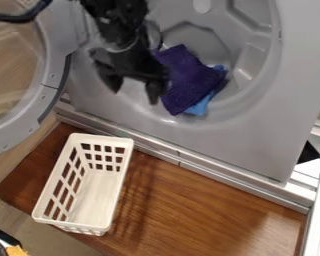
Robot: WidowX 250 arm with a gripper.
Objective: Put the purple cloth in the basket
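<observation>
The purple cloth (188, 80) lies in the lower part of the washer drum, on top of a blue cloth (201, 106) that peeks out below and to its right. My black gripper (133, 95) hangs at the drum opening, just left of the purple cloth, its fingers spread apart with nothing between them. The right finger is close to the cloth's left edge; whether they touch I cannot tell. Below and to the left, a white plastic basket (91, 197) stands on the wooden board with its open top facing up.
The washer's round door (52, 75) stands open at the left. A grey metal ledge (179, 159) runs between the washer front and the brown wooden board (203, 210). A white frame rail (319, 200) rises at the right edge.
</observation>
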